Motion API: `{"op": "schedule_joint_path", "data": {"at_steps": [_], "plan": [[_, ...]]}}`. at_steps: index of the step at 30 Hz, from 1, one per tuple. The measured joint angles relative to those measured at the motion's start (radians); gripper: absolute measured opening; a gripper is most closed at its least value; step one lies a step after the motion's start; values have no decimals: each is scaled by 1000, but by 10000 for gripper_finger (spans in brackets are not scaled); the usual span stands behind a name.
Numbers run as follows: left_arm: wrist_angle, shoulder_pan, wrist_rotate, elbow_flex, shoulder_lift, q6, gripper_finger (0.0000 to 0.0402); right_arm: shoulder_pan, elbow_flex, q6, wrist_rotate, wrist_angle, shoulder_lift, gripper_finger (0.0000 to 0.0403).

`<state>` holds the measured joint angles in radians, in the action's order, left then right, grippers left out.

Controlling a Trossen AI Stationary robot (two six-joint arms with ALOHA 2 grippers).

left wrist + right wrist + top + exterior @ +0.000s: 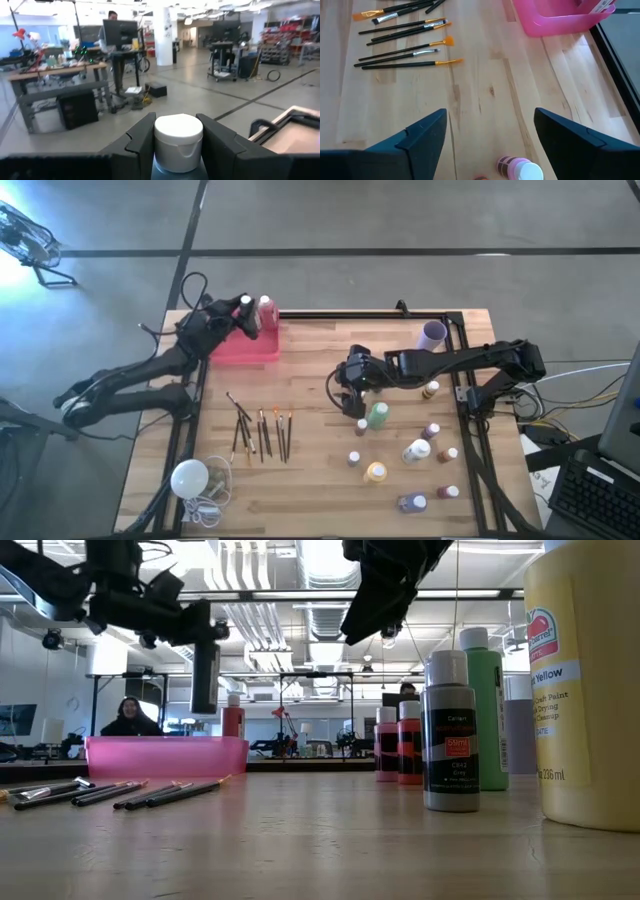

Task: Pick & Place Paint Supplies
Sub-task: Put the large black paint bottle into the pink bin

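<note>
Yellow bottle (585, 680) label reads "Yellow", "Craft Paint", "236 ml".

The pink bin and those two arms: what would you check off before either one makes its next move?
1. Left fingers clamped on both sides of the white-capped bottle: ok.
2. That bottle carried over the pink bin: ok, seen from above.
3. Room left in the bin beside the bottle already standing there: ok.
4. Right fingers spread and empty: ok.
5. Small bottle between them: not ok, it sits off to one side.
6. Paintbrushes out of both arms' way: ok.
</note>
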<state>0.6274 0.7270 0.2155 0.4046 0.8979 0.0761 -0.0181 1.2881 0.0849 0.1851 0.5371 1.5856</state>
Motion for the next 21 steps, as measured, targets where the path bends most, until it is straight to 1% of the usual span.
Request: {"op": "schedule_joint_path", "data": {"at_steps": [4,9,15,21], "plan": [[66,17,-2,0,72,-2,135,0,0,1,0,-1,0,286],[146,45,30,0,138,-27,135,0,0,2,-1,2,0,280],[174,77,36,-4,186,-49,135,-1,0,1,-1,3,0,271],[329,114,40,-63,236,-55,135,-1,-2,1,-1,3,0,264]]}}
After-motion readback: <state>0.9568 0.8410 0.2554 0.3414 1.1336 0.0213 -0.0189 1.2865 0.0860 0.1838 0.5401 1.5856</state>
